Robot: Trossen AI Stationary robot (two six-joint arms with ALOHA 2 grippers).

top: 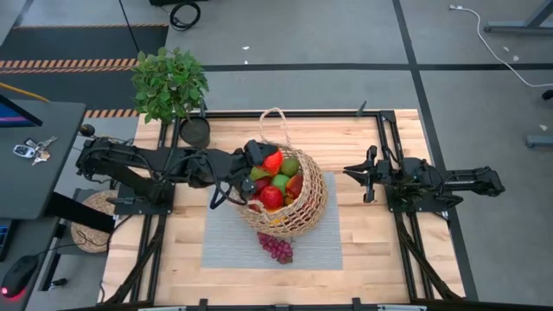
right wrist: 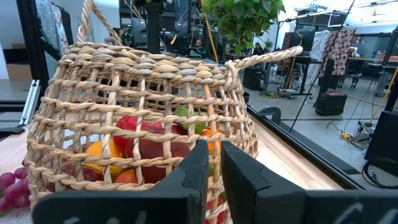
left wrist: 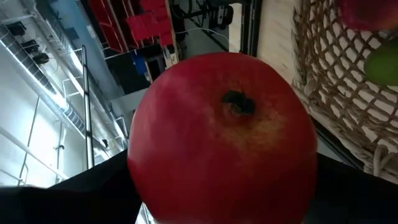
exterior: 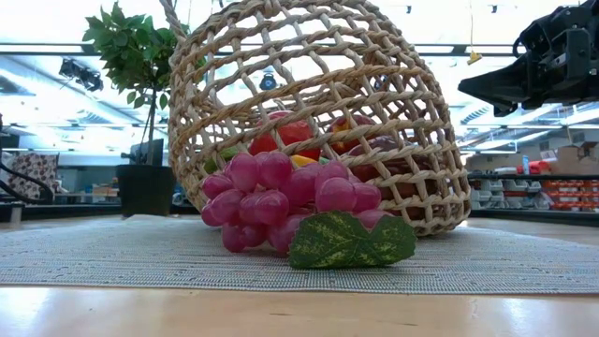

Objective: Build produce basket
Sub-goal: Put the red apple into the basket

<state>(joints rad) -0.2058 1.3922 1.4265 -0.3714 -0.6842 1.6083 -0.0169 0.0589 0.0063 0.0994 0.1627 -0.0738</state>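
nearest the front edge of the table, the purple grapes [top: 276,248] lay on the grey mat [top: 225,250], their green cloth leaf [exterior: 351,241] flat on the weave, the bunch touching the basket's lower wall from outside. just behind them the basket [top: 313,200] sat on the mat, tipped over toward its side in the low view, its thin looped handle [top: 275,115] reaching toward the far edge. inside it lay a heap of produce: a red apple [top: 271,197], a green pear [top: 281,182], a greenish-brown fruit [top: 290,166] and something orange low in the weave. the left gripper [top: 262,158] was over the basket's left rim, its fingers spread around a second red apple [left wrist: 222,137] and clamped on it; that apple filled the left wrist view, stem dimple facing the camera, with the basket's weave just beside it. the right gripper [top: 354,172] waited well apart on the right side of the table, pointing at the basket, its two fingers [right wrist: 195,169] pressed together with nothing between them. farther back, at the far left corner of the table, stood the potted plant [top: 169,82] in its black pot [top: 195,131].
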